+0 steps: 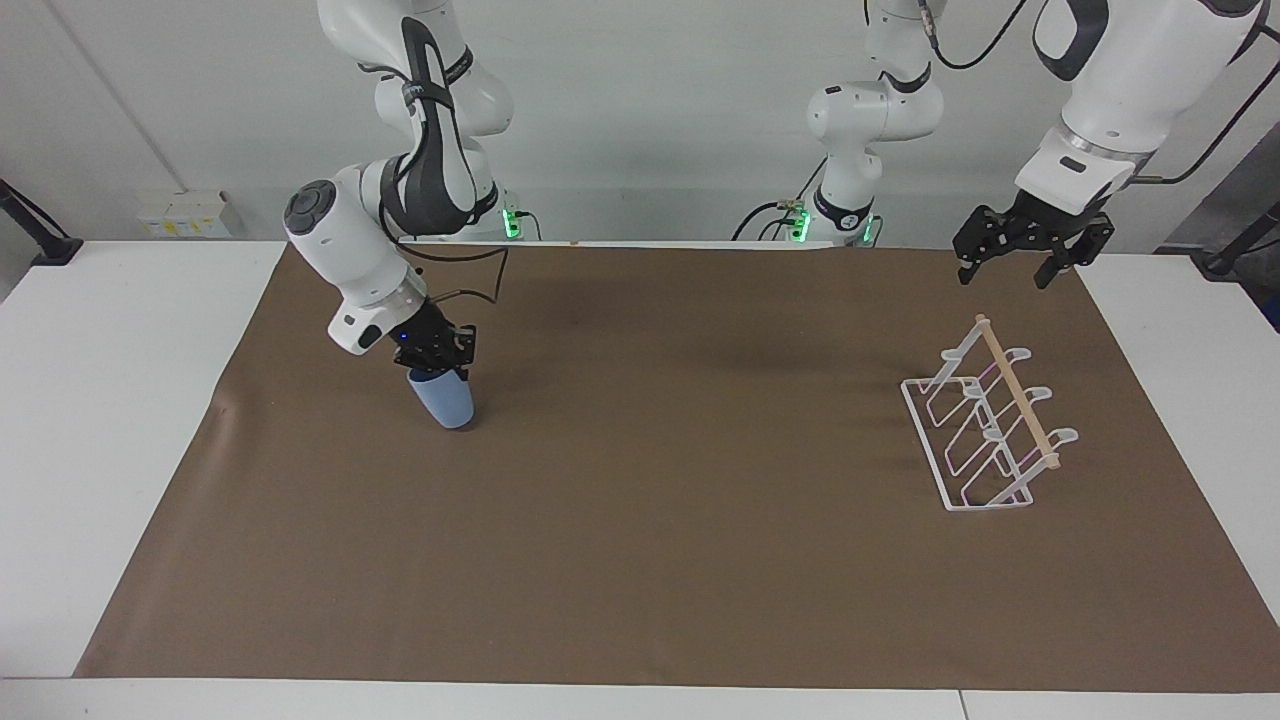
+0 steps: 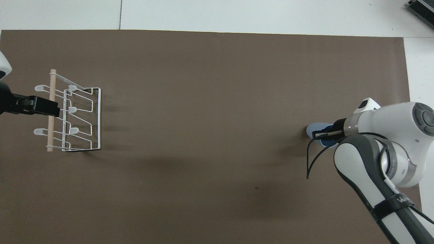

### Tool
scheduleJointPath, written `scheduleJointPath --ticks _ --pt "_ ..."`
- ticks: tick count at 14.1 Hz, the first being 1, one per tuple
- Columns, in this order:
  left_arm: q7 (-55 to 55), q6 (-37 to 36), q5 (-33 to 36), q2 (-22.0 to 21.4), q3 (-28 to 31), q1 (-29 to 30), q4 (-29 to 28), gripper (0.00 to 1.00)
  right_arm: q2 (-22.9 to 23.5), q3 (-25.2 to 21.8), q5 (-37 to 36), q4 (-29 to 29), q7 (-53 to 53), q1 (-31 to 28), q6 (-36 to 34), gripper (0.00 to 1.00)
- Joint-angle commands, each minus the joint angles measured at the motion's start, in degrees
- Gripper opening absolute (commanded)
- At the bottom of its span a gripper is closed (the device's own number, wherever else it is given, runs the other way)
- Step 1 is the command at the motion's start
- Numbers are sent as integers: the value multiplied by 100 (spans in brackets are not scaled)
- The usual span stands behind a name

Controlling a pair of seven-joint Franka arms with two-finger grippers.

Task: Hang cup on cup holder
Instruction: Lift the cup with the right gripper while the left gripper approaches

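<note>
The light-blue cup [image 1: 447, 402] [image 2: 312, 130] hangs tilted, rim up, low over the brown mat toward the right arm's end. My right gripper [image 1: 436, 366] [image 2: 321, 135] is shut on its rim from above. The cup holder [image 1: 1016, 392] [image 2: 99, 118], a white wire rack with a wooden rod on top, stands on the mat toward the left arm's end with nothing on it. My left gripper [image 1: 1003, 276] [image 2: 51, 109] waits open and raised above the mat, close to the rack, touching nothing.
The brown mat [image 1: 660, 560] [image 2: 210, 84] covers most of the white table [image 1: 100, 420]. Between cup and rack lies a wide stretch of bare mat. A black cable [image 2: 313, 159] loops off the right wrist.
</note>
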Motion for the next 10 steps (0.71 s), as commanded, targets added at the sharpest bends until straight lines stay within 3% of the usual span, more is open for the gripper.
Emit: scheduleJointPath --ticks 1,4,10 --pt "9 124 -84 -230 48 -29 -302 100 133 -1 816 315 -154 366 17 0" --pt "9 89 -137 -283 39 -12 -407 100 134 -1 2019 456 -154 858 78 0" --pt "-1254 132 -1919 -643 66 463 -1118 100 90 8 4057 571 -145 1571 439 0"
